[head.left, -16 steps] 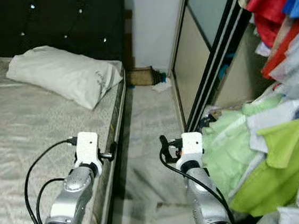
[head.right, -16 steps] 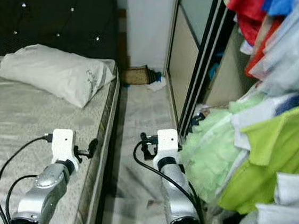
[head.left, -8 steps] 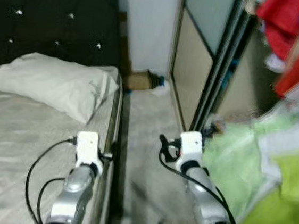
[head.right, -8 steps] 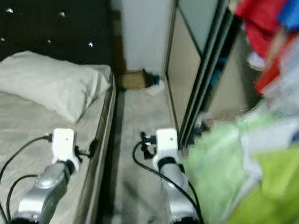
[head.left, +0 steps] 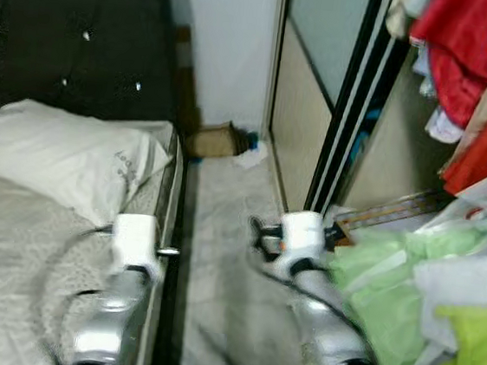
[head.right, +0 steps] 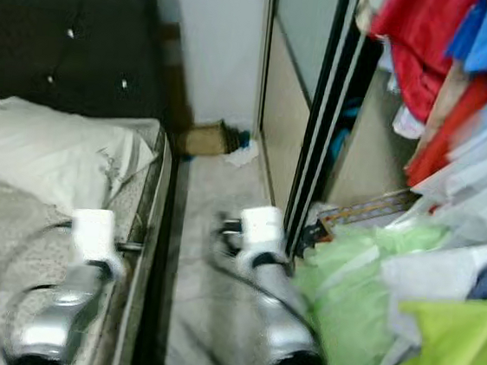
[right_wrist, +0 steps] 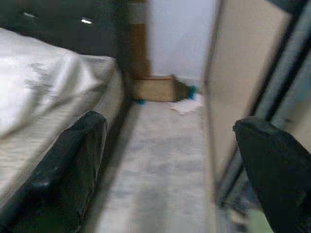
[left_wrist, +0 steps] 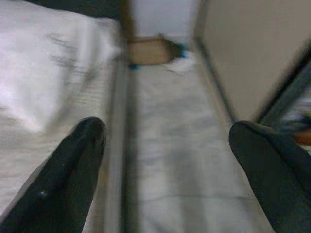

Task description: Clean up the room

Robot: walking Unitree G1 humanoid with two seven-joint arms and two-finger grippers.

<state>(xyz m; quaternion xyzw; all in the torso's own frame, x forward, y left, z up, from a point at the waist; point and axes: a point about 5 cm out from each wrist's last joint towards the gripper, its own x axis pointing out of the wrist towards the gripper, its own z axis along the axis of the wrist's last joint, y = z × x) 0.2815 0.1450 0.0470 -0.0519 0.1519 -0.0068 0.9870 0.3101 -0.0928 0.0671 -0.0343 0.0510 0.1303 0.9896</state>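
Note:
A narrow strip of grey floor [head.left: 221, 232] runs between the bed and the wardrobe. At its far end, against the wall, lie a brown cardboard box [head.left: 213, 139] and a crumpled white item [head.left: 251, 155] with something blue beside it. The box [right_wrist: 155, 88] and the white item [right_wrist: 187, 105] also show in the right wrist view. My left gripper [left_wrist: 167, 160] is open and empty, held over the bed's edge. My right gripper [right_wrist: 170, 160] is open and empty above the floor strip. Both arms reach forward, blurred in the eye views.
The bed [head.left: 7, 280] with a white pillow [head.left: 54, 158] and a dark headboard [head.left: 67, 33] is on the left. On the right stand a sliding wardrobe door [head.left: 308, 111], hanging red and blue clothes [head.left: 472, 76], and a heap of green and white clothes [head.left: 414, 296].
The whole picture has shifted: the camera moved forward and turned, bringing the box and wardrobe closer. Both arms keep the same pose with fingers open.

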